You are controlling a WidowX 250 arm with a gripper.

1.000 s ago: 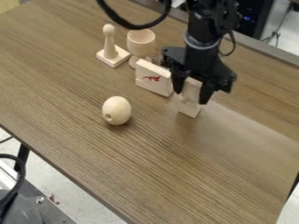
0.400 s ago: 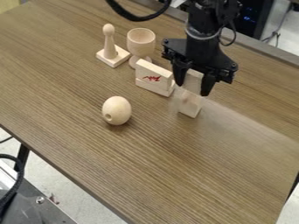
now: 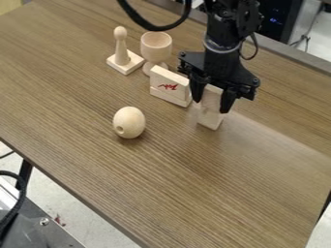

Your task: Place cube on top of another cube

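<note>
The black gripper (image 3: 211,102) hangs right of the table's centre, its fingers shut on a pale wooden cube (image 3: 211,98). Directly beneath the held cube is another pale wooden block (image 3: 210,120), resting on the table. The held cube overlaps the lower block's upper part from this angle, and I cannot tell whether the two touch. Part of the held cube's sides is hidden behind the fingers.
Close on the gripper's left stands a pale block with red marks (image 3: 169,87). Behind it are a wooden goblet (image 3: 156,47) and a peg on a square base (image 3: 121,58). A wooden ball (image 3: 129,122) lies on the brown table (image 3: 161,193).
Between the two earlier frames the gripper rose with the cube between its fingers. Now both are lower again, close over the bottom block. The other objects have stayed put.
</note>
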